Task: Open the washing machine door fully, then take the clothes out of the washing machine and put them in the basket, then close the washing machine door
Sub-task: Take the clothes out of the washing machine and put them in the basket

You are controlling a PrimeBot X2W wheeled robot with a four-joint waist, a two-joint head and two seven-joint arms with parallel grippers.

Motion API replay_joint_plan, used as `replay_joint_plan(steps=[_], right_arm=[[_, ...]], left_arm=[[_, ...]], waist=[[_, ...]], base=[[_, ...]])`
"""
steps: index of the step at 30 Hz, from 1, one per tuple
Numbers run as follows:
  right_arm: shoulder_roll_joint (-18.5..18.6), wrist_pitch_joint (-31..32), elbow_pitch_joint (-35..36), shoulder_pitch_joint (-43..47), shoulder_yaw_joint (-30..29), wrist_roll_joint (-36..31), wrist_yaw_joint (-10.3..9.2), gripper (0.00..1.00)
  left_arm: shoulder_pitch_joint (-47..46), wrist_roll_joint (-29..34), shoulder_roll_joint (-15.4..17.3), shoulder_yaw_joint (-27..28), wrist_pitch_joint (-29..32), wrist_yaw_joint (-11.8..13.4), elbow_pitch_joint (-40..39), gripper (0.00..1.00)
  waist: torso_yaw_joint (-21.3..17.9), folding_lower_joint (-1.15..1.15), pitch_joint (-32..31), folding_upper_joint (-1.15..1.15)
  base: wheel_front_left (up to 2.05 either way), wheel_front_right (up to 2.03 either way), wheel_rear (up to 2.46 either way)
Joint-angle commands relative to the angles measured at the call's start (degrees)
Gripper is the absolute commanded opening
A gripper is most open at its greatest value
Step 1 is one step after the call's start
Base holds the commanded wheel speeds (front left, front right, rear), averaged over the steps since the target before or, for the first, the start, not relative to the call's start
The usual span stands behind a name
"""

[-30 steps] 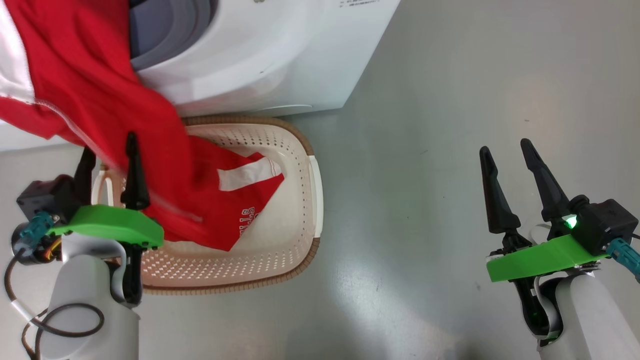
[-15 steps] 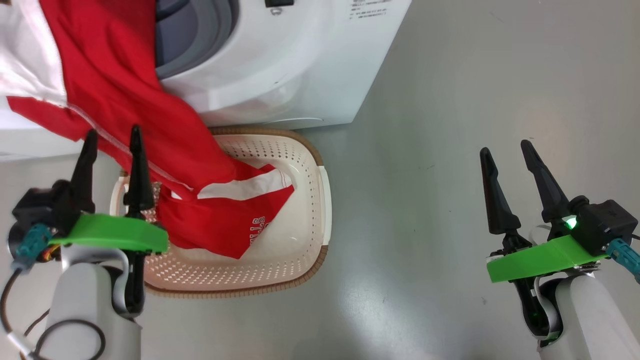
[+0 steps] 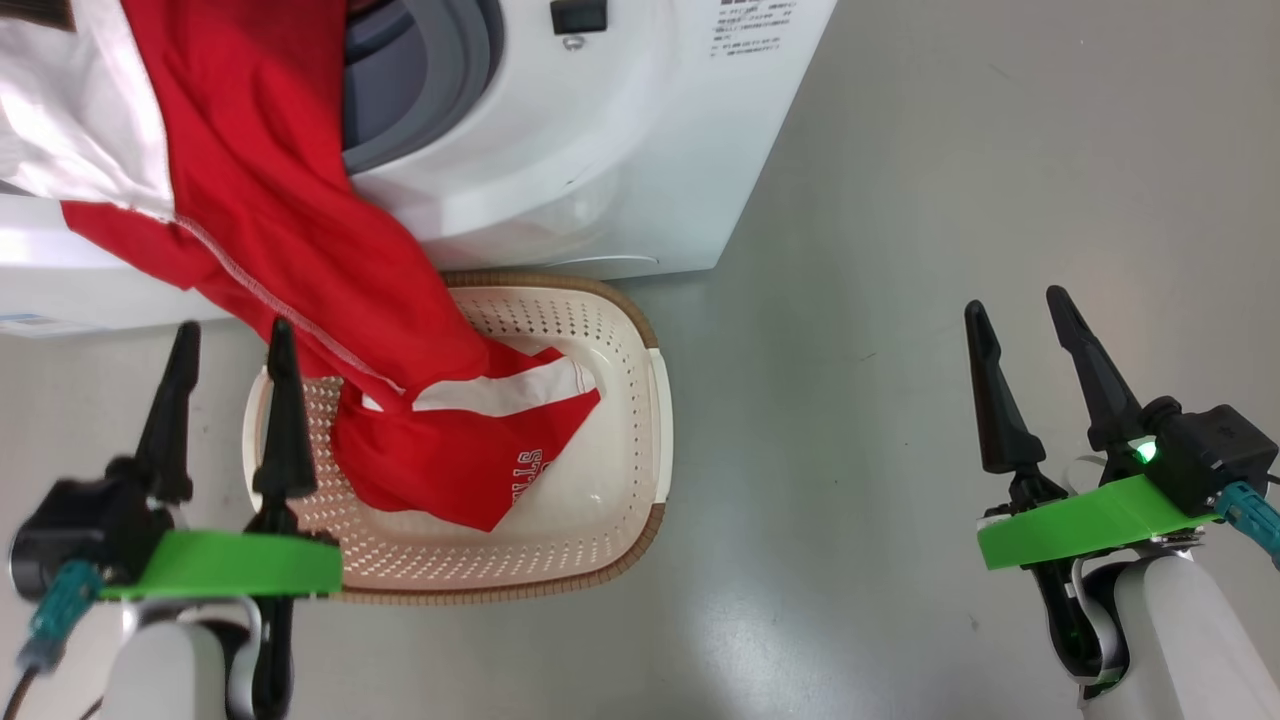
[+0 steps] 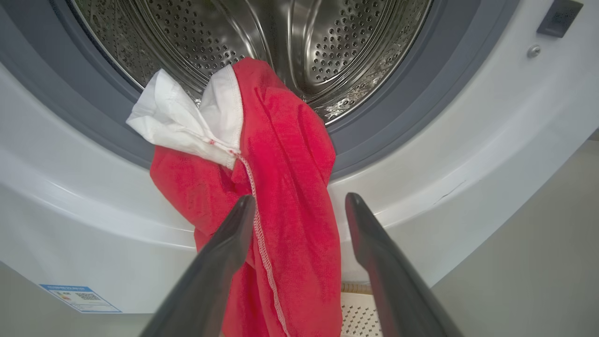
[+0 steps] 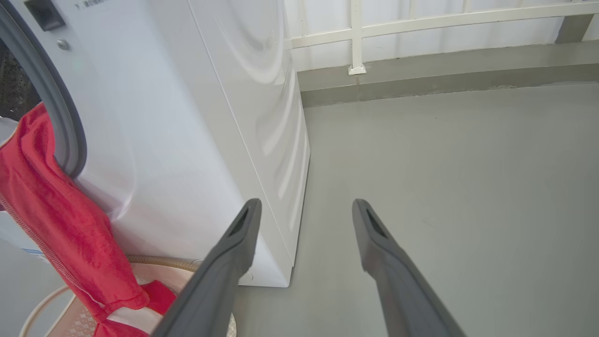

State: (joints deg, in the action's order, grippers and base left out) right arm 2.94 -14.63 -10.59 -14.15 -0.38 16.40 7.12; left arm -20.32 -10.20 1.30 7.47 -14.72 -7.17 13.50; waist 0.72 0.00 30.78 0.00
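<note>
The white washing machine (image 3: 600, 150) stands at the top with its drum (image 4: 290, 42) exposed; its door is out of view. The red clothes (image 3: 300, 230) with white panels hang from the grey gasket (image 4: 388, 107) over the machine's front, and their lower end with white lettering lies in the cream basket (image 3: 655, 420) on the floor below. My left gripper (image 3: 232, 338) is open at the basket's left end, just short of the hanging fabric (image 4: 290, 164), holding nothing. My right gripper (image 3: 1015, 303) is open and empty over bare floor, far right of the basket.
Grey floor (image 3: 900, 200) stretches to the right of the machine and basket. A low kerb and white railing (image 5: 355, 37) close off the far side. The basket's rim (image 5: 159, 261) sits tight against the machine's base. A blue sticker (image 4: 79, 297) marks the lower front.
The camera has shifted, so the machine sits lower and further right. My open left gripper has drawn back from the garment, whose lower end has settled in the basket. The right arm is unmoved.
</note>
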Motion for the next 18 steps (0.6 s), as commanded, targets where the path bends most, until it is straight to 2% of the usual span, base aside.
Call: replay_joint_plan(steps=[1,9,18], right_arm=[[-0.1,-0.4,1.0,1.8,1.2,-0.4,0.36,1.00],[-0.1,-0.4,1.2,2.3,0.9,-0.4,0.36,1.00],[-0.1,-0.4,1.5,2.1,0.7,-0.6,0.36,1.00]], left_arm=[[3.0,-0.7,1.6,1.8,-0.3,-0.2,-2.9,1.00],[8.5,-2.4,1.6,0.0,-0.3,1.8,-9.1,1.00],[7.5,-2.2,1.6,-1.0,-0.3,2.8,-10.6,1.00]], waist=[[0.0,0.00,-0.3,0.00],[0.2,0.00,-0.4,0.00],[0.5,0.00,0.2,0.00]], base=[[0.00,0.00,0.00],[0.00,0.00,0.00],[0.00,0.00,0.00]])
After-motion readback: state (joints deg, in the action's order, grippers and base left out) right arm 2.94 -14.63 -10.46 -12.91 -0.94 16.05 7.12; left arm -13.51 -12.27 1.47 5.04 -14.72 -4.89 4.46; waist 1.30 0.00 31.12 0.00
